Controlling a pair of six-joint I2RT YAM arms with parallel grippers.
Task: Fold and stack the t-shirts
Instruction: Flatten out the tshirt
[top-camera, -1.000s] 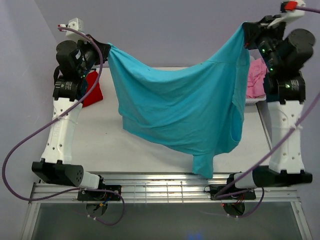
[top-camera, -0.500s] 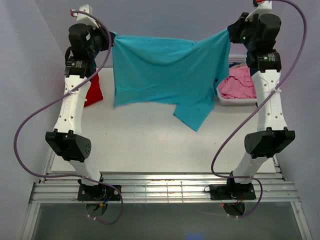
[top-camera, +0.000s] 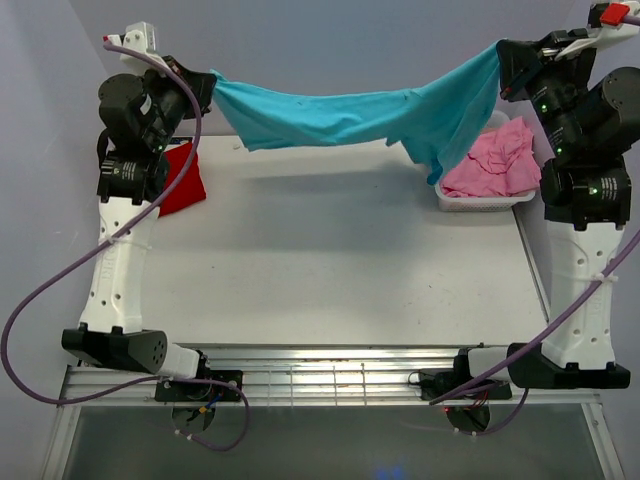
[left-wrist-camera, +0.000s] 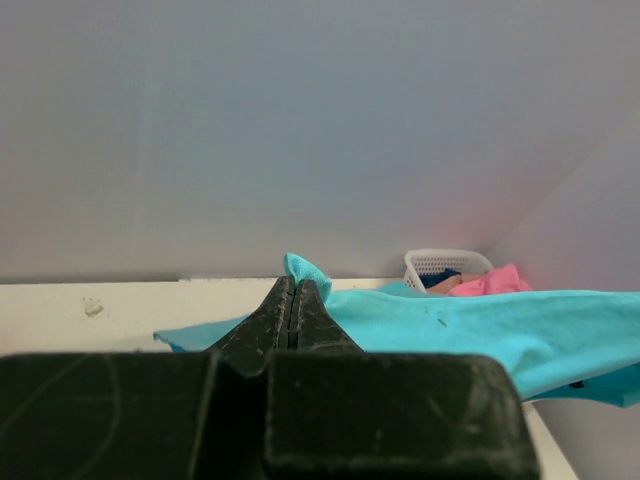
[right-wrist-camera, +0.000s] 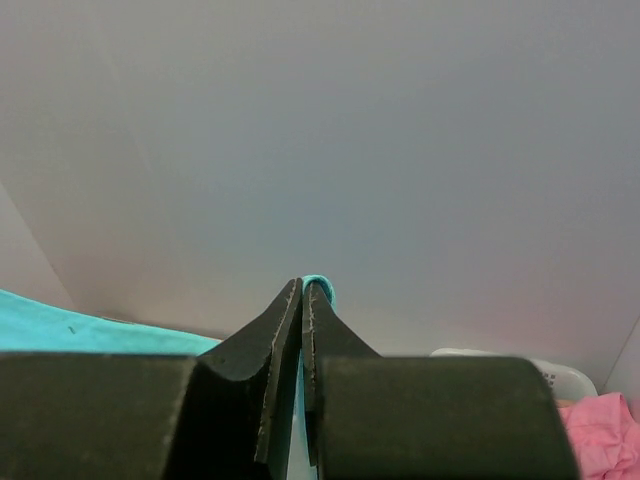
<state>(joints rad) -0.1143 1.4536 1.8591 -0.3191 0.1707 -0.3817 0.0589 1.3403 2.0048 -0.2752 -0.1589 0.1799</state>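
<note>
The teal t-shirt hangs stretched in the air between both arms, over the far edge of the table. My left gripper is shut on its left corner; the teal cloth pokes out past the closed jaws in the left wrist view. My right gripper is shut on its right corner, with a teal fold at the jaw tips. A red t-shirt lies at the table's left edge, partly behind the left arm. Pink t-shirts lie heaped in the white basket.
The white slotted basket stands at the table's far right; it also shows in the left wrist view. The white table lies under the shirt. A grey wall rises close behind the table.
Both grippers kept their hold on the teal shirt. The shirt, hanging down as a broad sheet before, is now swung up and back into a narrow band between the grippers.
</note>
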